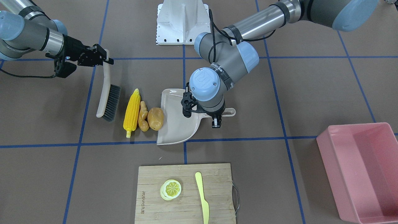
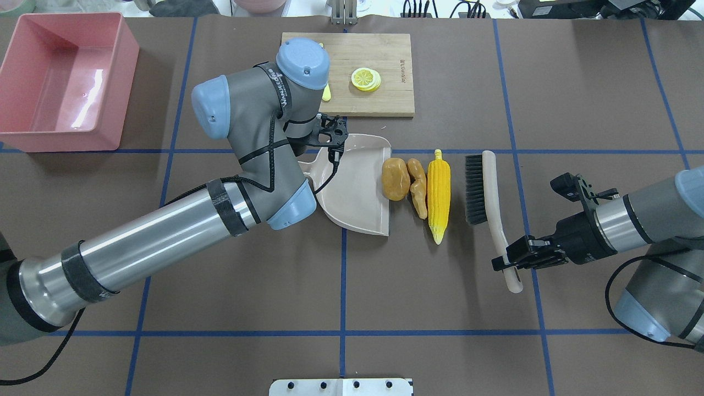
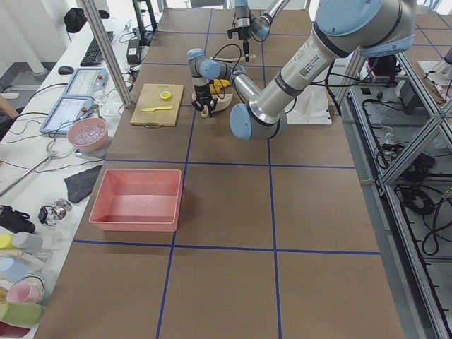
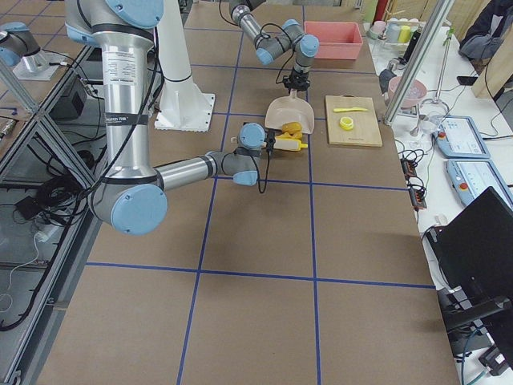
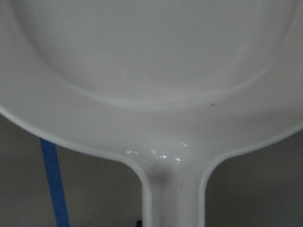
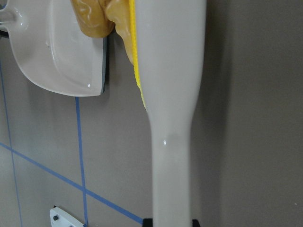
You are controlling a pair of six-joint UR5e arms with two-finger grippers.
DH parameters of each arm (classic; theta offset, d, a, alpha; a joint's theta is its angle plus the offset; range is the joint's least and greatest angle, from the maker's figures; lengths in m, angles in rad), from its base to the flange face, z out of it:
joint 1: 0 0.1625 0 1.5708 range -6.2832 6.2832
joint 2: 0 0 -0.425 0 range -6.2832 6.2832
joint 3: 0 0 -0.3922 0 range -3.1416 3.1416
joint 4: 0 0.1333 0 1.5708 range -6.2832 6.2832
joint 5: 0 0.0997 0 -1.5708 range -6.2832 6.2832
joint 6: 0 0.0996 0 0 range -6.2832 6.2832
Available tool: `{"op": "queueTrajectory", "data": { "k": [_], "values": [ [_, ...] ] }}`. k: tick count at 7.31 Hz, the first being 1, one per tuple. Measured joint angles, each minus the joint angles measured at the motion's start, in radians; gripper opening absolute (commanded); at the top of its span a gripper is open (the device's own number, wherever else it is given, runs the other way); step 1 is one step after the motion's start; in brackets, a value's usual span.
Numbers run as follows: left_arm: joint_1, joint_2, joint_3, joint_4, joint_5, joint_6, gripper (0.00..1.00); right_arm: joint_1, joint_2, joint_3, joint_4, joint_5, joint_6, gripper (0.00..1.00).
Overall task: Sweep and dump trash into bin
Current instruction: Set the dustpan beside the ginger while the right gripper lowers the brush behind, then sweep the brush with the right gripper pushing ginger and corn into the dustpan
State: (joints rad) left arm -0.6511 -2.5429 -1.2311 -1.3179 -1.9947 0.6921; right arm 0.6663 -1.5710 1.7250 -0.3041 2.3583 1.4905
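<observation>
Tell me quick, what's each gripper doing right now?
Left gripper: closed on the dustpan, by its handle.
Right gripper: closed on the brush, by its handle.

On my right wrist camera the pale brush handle (image 6: 173,142) fills the middle, running straight up from the bottom edge and widening toward the top. At the very bottom, black bits of the right tool (image 6: 170,223) sit against either side of it. I think they are clamped on, though only their tips show. At upper left lies the beige dustpan (image 6: 52,56), its lip facing the handle. The glossy brown potato (image 6: 92,19) rests at that lip, with the tan ginger root (image 6: 120,28) just beside it. A sliver of yellow corn cob (image 6: 137,75) peeks from behind the handle. Blue tape lines (image 6: 80,156) cross the brown tabletop (image 6: 251,118).
</observation>
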Motion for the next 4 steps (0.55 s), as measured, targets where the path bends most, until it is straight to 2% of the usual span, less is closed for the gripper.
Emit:
{"op": "queueTrajectory", "data": {
  "k": [2, 4],
  "values": [
    [0.005, -0.002, 0.002, 0.005, 0.001, 0.000, 0.00, -0.065, -0.004, -0.004, 0.016, -0.077, -0.012, 0.00],
    [0.007, -0.012, 0.018, 0.006, 0.002, 0.000, 0.00, -0.116, 0.002, -0.021, 0.019, -0.108, -0.013, 0.00]
  ]
}}
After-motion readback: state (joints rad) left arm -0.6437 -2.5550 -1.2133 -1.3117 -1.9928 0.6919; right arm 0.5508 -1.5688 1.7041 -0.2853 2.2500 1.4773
